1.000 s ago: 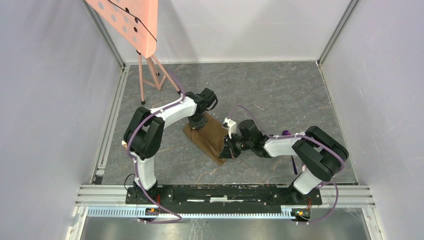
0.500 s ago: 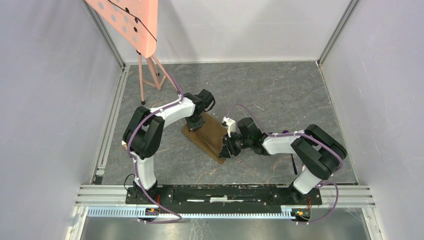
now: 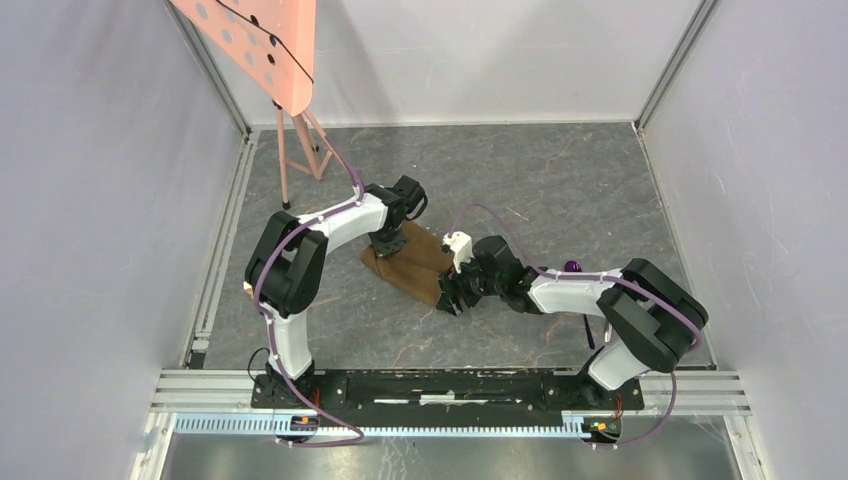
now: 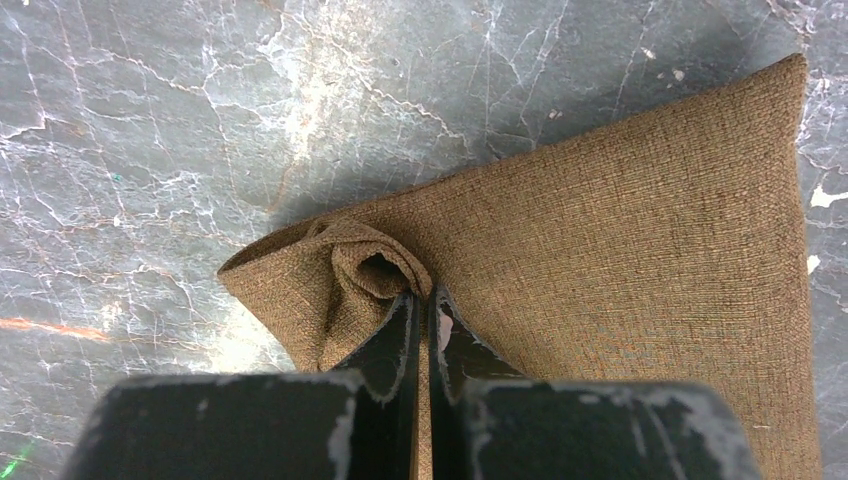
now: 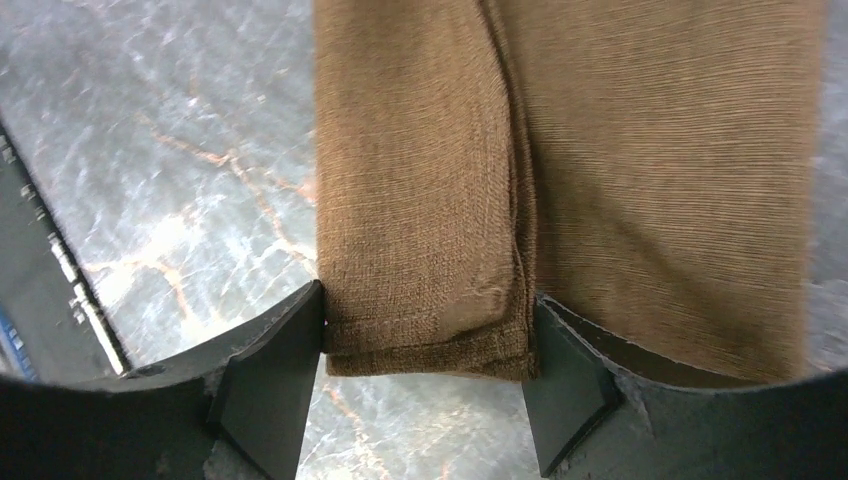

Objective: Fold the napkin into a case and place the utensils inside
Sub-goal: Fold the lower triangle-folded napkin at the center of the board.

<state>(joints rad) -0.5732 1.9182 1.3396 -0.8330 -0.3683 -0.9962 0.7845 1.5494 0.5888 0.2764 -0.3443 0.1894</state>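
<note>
The left pincer (image 4: 420,305) clamps a bunched corner of the napkin (image 4: 640,230), pressing it against the table (image 4: 150,120). The right pincer (image 5: 428,305) stands wide, its jaws flanking the near end of a folded strip whose long axis runs straight ahead of it. That arm looks better placed for the next fold. One purple-handled utensil (image 3: 572,266) lies well behind that pincer.

bright even light, slight wrist blur
</note>
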